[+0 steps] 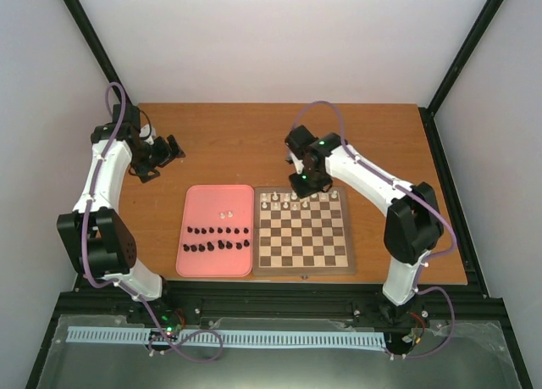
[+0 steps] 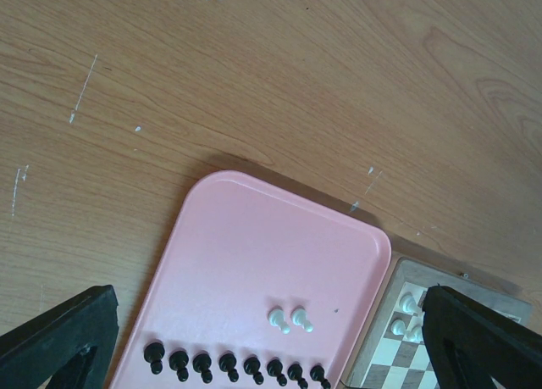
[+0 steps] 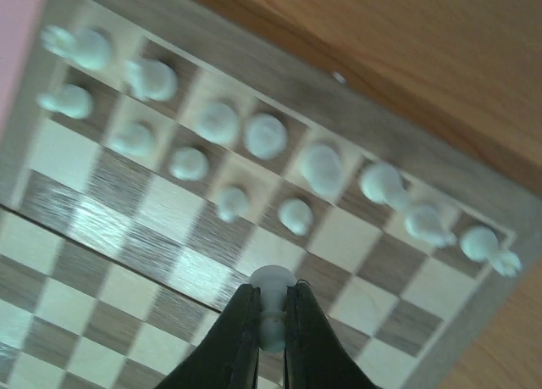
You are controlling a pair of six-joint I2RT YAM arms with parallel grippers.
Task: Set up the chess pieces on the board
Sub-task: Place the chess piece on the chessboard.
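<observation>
The right hand (image 3: 271,308) is pinching a white pawn (image 3: 273,280). Its two dark fingers (image 3: 237,338) are pressed together on the stem of the pawn, and only the round base is showing past the tips. The hand is hanging over the far part of the board (image 1: 303,271), next to the line of white pawns (image 3: 188,163). Whether the base of the pawn is touching a square cannot be told from the right wrist view.

The left hand (image 1: 163,155) is spread wide and holding nothing. In the left wrist view its black fingers (image 2: 68,330) are showing at the two lower corners, well apart. It is hovering over the bare wooden worktop (image 1: 254,143), beyond the far left corner of the pink tray (image 1: 216,194) and clear of it.

The board is lying on the worktop in front of the right arm, its left edge just beside the tray. White chess pieces (image 1: 301,201) are standing along its two far rows. The row at the edge is looking full (eight pieces in the right wrist view), while five pawns are standing in the row before it. The squares nearer the arms are bare in the overhead view.

On the tray, two white pawns (image 2: 290,319) are standing close together near the middle. The black pieces (image 1: 218,238) are waiting in two rows nearer the arms.
</observation>
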